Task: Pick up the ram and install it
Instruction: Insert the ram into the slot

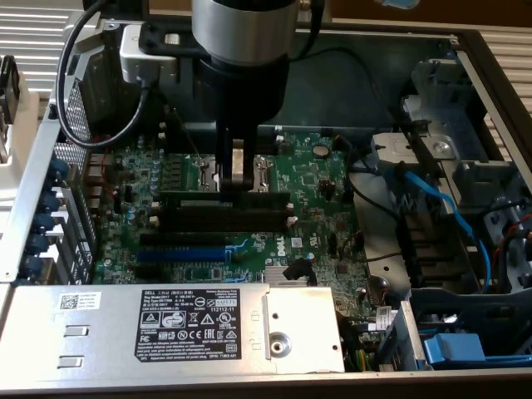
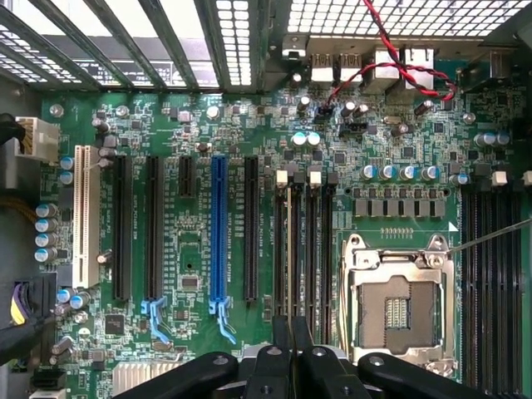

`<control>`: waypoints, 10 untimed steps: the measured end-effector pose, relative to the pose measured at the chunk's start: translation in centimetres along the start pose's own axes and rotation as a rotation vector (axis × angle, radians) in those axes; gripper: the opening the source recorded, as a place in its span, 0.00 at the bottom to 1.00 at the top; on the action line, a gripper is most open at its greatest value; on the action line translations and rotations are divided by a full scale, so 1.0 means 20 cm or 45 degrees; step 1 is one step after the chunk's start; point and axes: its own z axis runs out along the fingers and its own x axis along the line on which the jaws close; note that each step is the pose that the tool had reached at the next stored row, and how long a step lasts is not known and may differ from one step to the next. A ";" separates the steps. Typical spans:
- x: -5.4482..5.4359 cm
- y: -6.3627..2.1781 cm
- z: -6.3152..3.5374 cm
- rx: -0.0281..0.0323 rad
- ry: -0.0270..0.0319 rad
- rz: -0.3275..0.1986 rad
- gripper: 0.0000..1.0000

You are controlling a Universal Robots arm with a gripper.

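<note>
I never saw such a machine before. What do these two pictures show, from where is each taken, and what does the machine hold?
This is a robot arm working inside an open computer case. The exterior view comes from a camera apart from the arm; the wrist view comes from a camera on the arm, looking down past its gripper. Below lies the green motherboard, with long black slots and one blue slot. The gripper is closed on the ram, a thin dark strip, held along the black slots. Whether it is fully seated, I cannot tell.
</note>
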 end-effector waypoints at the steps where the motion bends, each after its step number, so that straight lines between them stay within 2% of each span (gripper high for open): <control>1: 0.00 -0.001 0.001 0.0002 0.0011 0.000 0.12; 10: 0.00 -0.005 0.007 0.0002 0.0104 -0.001 0.12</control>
